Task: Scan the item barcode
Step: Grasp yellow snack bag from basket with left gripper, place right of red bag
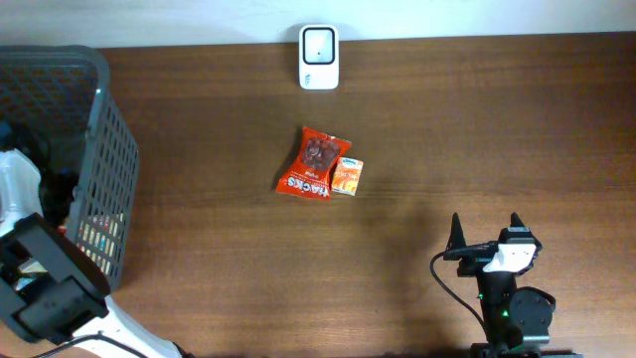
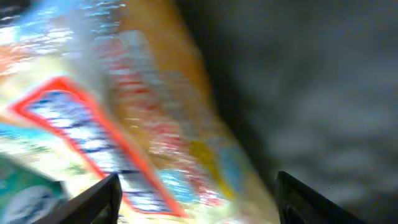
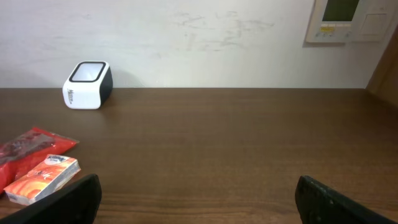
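A white barcode scanner [image 1: 319, 57] [image 3: 87, 84] stands at the table's far edge. My left arm reaches into the grey basket [image 1: 111, 149] at the left. In the left wrist view a blurred, colourful yellow packet [image 2: 124, 112] fills the space ahead of my left gripper [image 2: 198, 190]. Its jaws stand wide apart with the packet between and beyond them, and no grip shows. My right gripper [image 1: 487, 234] [image 3: 199, 193] rests open over bare table at the front right, nothing between its fingers.
A red snack bag [image 1: 316, 161] [image 3: 28, 149] and a small orange pack [image 1: 348, 176] [image 3: 43, 178] lie together mid-table, below the scanner. More packets show through the basket's mesh [image 1: 99, 234]. A wall panel [image 3: 348, 18] hangs behind the table.
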Motion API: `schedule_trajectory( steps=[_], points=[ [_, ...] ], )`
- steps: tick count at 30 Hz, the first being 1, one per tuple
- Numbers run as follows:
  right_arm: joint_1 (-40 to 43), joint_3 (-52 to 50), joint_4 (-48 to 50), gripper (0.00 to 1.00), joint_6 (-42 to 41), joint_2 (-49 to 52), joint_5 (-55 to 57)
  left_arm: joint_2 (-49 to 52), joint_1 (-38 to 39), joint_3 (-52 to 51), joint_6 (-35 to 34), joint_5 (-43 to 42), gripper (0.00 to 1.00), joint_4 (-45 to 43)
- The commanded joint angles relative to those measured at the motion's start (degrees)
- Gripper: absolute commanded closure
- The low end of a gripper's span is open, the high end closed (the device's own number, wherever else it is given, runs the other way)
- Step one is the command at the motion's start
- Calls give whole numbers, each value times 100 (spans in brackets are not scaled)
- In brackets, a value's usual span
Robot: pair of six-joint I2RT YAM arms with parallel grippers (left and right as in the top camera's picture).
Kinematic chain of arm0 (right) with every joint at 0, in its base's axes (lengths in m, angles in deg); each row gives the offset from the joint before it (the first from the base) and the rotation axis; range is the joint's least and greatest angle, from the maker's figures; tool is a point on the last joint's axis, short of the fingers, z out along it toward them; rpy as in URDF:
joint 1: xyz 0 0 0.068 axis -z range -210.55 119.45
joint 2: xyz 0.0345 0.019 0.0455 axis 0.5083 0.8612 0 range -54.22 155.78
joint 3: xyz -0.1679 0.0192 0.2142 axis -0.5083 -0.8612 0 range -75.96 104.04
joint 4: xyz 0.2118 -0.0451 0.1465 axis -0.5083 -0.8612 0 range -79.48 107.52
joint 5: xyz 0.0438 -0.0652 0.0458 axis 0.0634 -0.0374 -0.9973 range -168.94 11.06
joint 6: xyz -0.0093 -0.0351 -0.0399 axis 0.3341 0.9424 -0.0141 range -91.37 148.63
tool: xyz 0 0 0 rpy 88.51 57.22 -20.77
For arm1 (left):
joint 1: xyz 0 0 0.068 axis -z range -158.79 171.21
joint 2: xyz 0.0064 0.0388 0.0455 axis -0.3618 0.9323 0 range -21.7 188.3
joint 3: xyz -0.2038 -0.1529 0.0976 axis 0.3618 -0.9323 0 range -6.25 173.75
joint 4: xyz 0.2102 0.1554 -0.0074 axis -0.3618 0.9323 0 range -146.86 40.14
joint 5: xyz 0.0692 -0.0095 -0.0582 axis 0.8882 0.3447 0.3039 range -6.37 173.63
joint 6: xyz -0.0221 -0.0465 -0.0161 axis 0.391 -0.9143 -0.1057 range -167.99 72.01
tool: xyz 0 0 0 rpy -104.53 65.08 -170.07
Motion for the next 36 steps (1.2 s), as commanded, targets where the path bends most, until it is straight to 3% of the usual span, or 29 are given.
schedule_trajectory(
  steps=[1,4,7,9,10,14,20,24,27,31,36],
  points=[
    [33,-42,-24,1,-20,-37,37,-28,-149,-203,-179,1021,25,-37],
    [33,-42,-24,1,-20,-37,35,-22,-166,-535,-179,1047,31,-317],
    [33,-42,-24,2,-20,-37,37,-22,-160,-940,-179,903,46,-647],
    [33,-42,-24,2,-20,-37,35,-22,-162,-1049,-177,903,76,-693],
    [33,-42,-24,2,-20,-37,37,-24,-162,-1051,-179,898,100,-688],
    [33,-42,-24,2,-20,-37,37,-225,-162,-697,-177,649,100,-361],
    [33,-42,-24,2,-20,-37,35,-1073,-149,1593,-177,216,100,798],
    [33,-42,-24,2,-20,-37,37,-1794,-131,2850,-175,-1001,100,962],
    [33,-42,-24,2,-20,-37,37,-2433,63,3235,-175,-2057,100,774],
    [33,-42,-24,2,-20,-37,37,-3106,979,3239,-168,-2680,100,595],
    [33,-42,-24,2,-20,-37,37,-3084,3303,3169,723,-2448,100,599]
  ],
)
